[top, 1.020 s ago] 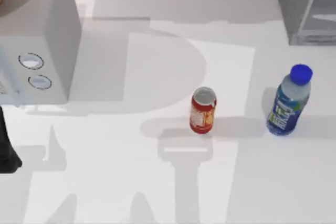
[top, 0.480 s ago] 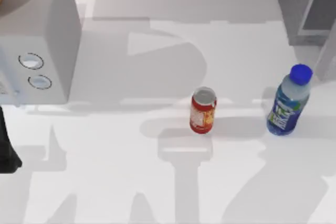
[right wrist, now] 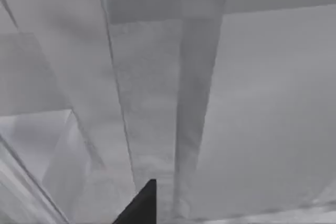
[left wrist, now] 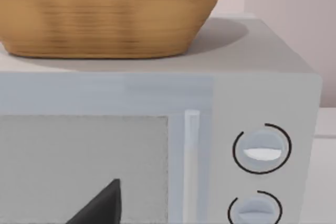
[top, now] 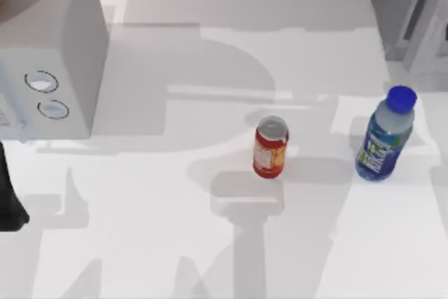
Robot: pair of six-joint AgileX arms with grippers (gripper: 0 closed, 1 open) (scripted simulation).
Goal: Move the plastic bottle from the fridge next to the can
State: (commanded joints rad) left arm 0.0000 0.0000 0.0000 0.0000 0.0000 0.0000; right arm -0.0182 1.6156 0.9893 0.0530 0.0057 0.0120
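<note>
At 3 o'clock on table (top: 210,257): bottle (top: 386,135) upright, outside fridge (top: 406,12), well apart from can (top: 271,147) at center. Right gripper (right wrist: 142,203) up against fridge, finger state cannot tell. Left gripper (left wrist: 100,208) facing microwave (left wrist: 157,103). Should grab bottle mid-body, keep upright, set beside can.

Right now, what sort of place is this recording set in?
Probably a mock kitchen counter in simulation: a white table carrying a microwave-like white box with two round dials, a grey fridge at the far right corner, and a red can and plastic bottle standing in the open.
</note>
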